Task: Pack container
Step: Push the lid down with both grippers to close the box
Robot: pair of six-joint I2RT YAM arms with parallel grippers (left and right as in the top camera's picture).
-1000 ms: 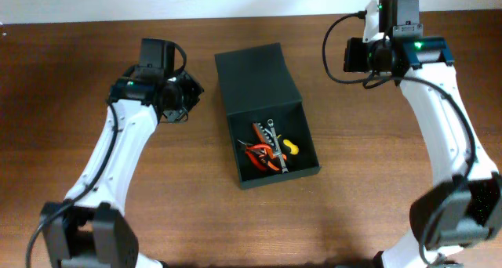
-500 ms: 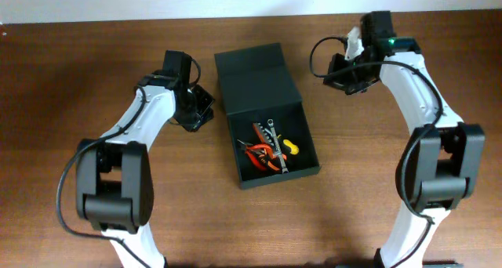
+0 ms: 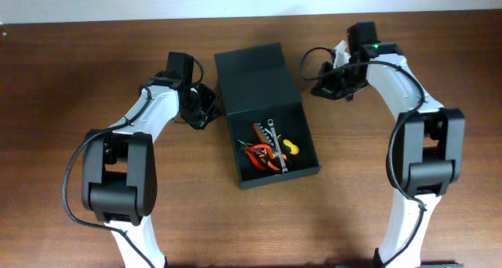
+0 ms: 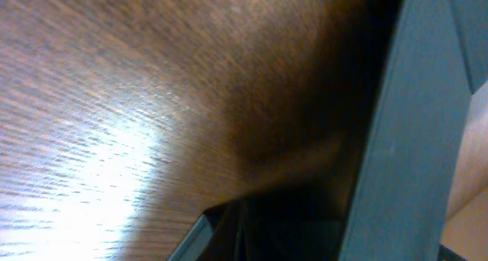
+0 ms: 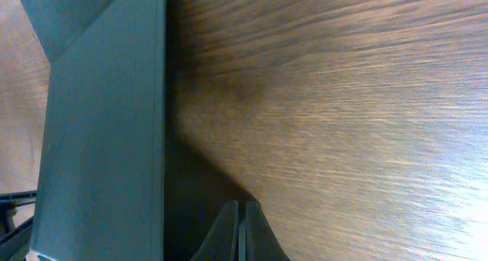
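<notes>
While the container (image 3: 255,76) lies open on the wooden table (image 3: 78,182), right claw (image 5: 241,209) is clenched, left claw (image 3: 206,109) too.

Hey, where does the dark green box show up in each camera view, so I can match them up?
Overhead: container at centre, lid flap open toward the far edge.
Left wrist: container wall down the right side.
Right wrist: container fills the left side.
Shared landmark: brown wooden table beside it in all three.

Overhead cam angled down; wrist cams v. close, facing opposite container (image 3: 259,76) sides
</notes>
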